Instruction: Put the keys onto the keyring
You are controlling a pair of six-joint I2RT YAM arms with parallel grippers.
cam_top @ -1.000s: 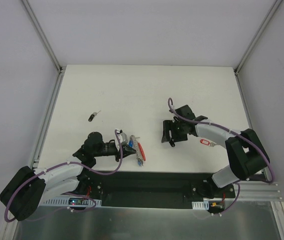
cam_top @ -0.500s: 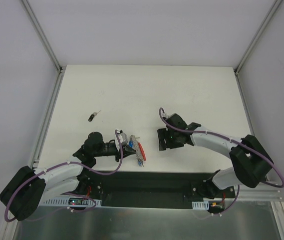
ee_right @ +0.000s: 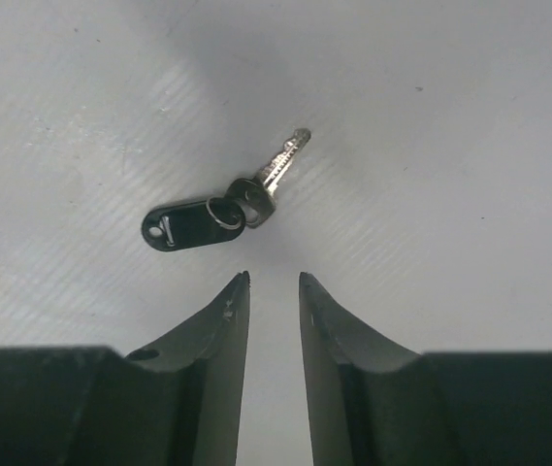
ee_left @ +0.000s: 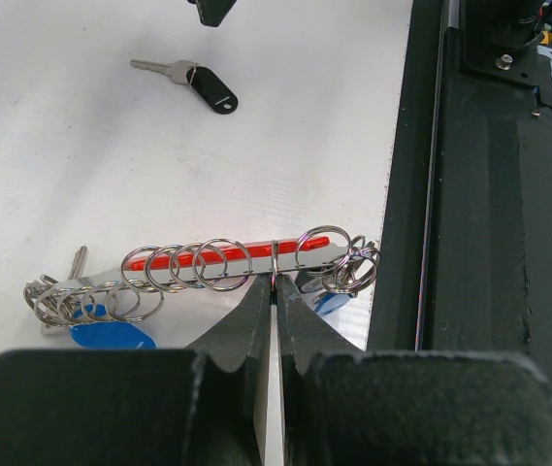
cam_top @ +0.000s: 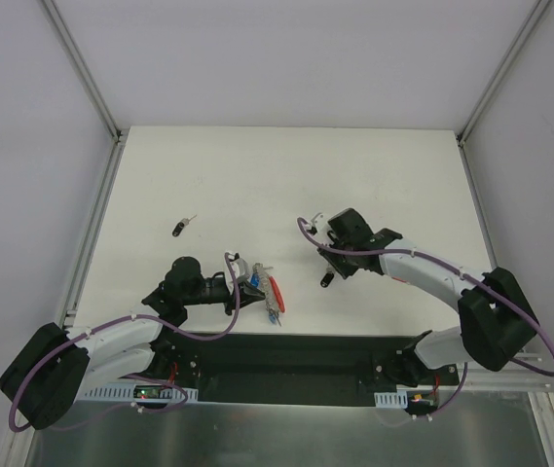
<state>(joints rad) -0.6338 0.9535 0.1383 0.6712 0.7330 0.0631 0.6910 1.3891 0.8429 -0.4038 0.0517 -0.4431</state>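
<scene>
- The left gripper (ee_left: 274, 283) pinches one small ring of the keyring (ee_left: 208, 260). In the left wrist view its fingertips hide the stretch of the loop behind them.
- The blue tags (ee_left: 111, 335) show only in part, behind the rings and the gripper's blurred black body along the bottom edge.
- A dark tip (ee_left: 212, 10) is cut off by the top edge of that view, and what it belongs to cannot be told.
- From above, the keyring's left part lies under the left gripper, and its rings are too small to count.
- The right gripper (ee_right: 274, 280) shows only two fingers standing a little apart. They are cut off by the bottom edge and their bases are blurred.
- The far-left key (cam_top: 183, 227) is too small to make out its teeth.
</scene>
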